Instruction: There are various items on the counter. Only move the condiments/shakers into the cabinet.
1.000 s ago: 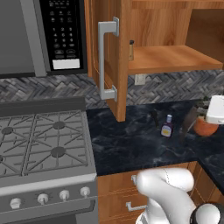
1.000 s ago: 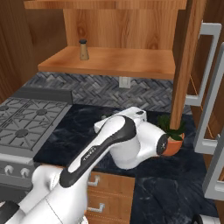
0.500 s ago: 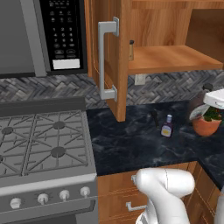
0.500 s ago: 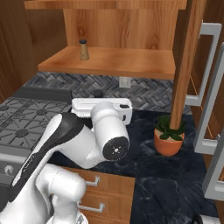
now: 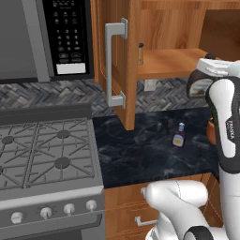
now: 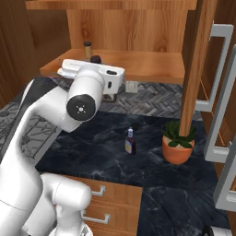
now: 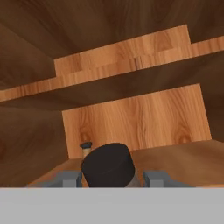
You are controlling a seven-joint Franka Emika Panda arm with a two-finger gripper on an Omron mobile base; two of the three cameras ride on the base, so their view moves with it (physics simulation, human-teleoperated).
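You're holding the black-lidded jar [image 7: 107,165] upright between the gripper's [image 7: 113,178] closed jaws, hovering just before the cabinet [image 7: 131,118] shelf; the shaker [image 7: 85,149] is standing deeper in, slightly left.

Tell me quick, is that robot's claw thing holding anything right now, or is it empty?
End effector: closed on the jar, whose black cap sits between the two fingers, raised at the cabinet shelf.
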